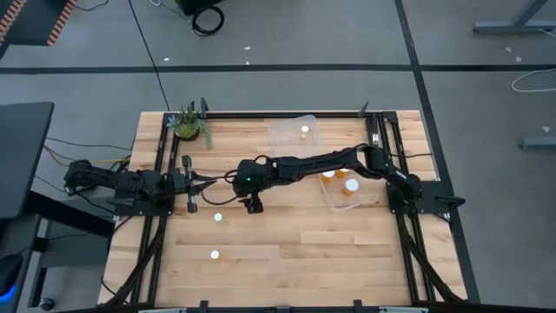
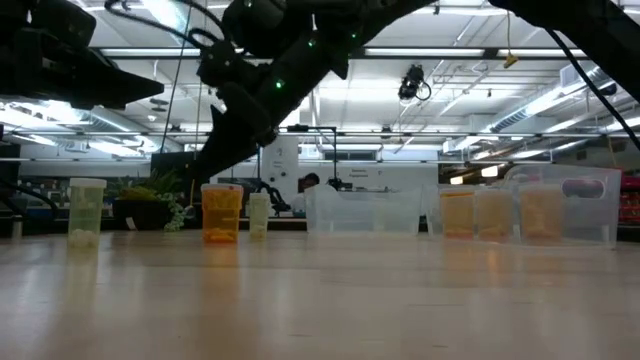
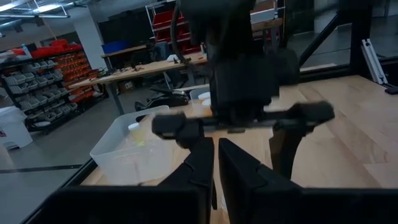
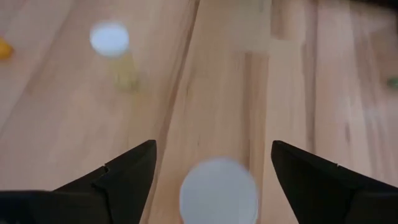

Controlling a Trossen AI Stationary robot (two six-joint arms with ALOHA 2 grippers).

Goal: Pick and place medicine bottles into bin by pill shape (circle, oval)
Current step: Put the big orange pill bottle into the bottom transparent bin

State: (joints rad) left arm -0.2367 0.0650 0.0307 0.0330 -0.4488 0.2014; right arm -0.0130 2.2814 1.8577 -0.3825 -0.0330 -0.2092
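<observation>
My right gripper [image 1: 252, 205] reaches out over the table's middle, open and pointing down. In the right wrist view [image 4: 211, 168] its two fingers stand on either side of a white-capped medicine bottle [image 4: 217, 191] below them, without touching it. A second bottle [image 4: 110, 40] stands farther off. One more bottle stands on the table [image 1: 218, 217] [image 1: 215, 255]. One bottle [image 1: 305, 132] stands in the far clear bin [image 1: 291, 139], and three [image 1: 351, 184] stand in the right clear bin [image 1: 343, 202]. My left gripper [image 1: 205, 181] waits at the left, shut and empty.
A small potted plant [image 1: 189, 123] stands at the far left corner. In the low view three bottles [image 2: 222, 212] stand in a row at the left, and the clear bins [image 2: 360, 210] [image 2: 530, 205] stand to the right. Bare wood lies toward the near edge.
</observation>
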